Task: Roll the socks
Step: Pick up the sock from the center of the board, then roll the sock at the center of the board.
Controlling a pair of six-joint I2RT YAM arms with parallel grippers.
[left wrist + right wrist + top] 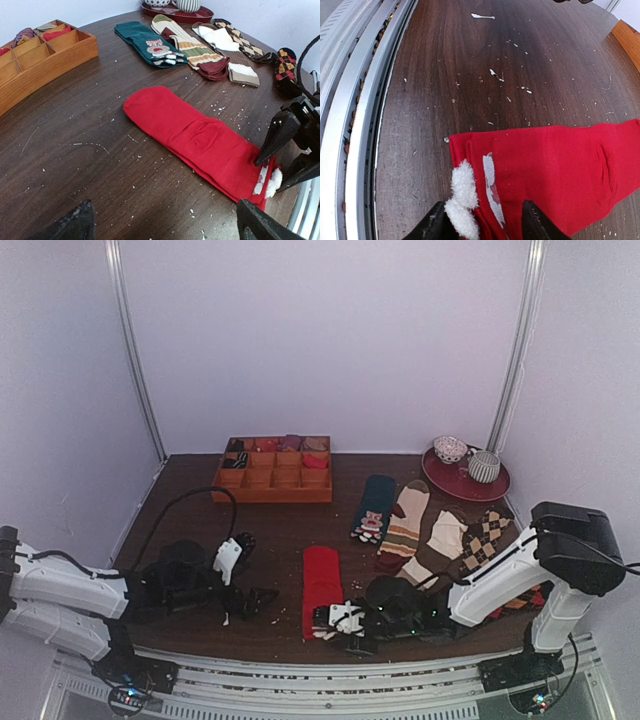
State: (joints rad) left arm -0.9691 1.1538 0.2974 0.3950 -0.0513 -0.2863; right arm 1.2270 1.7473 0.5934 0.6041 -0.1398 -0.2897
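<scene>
The socks (321, 590) (200, 140) (555, 170) are a bright red pair lying flat as one long strip on the dark wooden table, with white fluffy tufts and white marks at the near end. My right gripper (335, 620) (485, 226) (289, 156) is low over that near end. Its jaws stand apart: one finger rests beside the white tuft just past the sock's edge, the other sits on the red fabric. My left gripper (255, 600) (167, 227) hovers wide open over bare table, left of the socks and touching nothing.
A wooden compartment tray (272, 480) (30, 65) stands at the back left. A teal bear sock (373, 508), a striped sock (405, 520), white socks and argyle socks (485, 535) lie at the back right, before a red plate (465, 485) with bowls. A metal rail (355, 125) runs along the near edge.
</scene>
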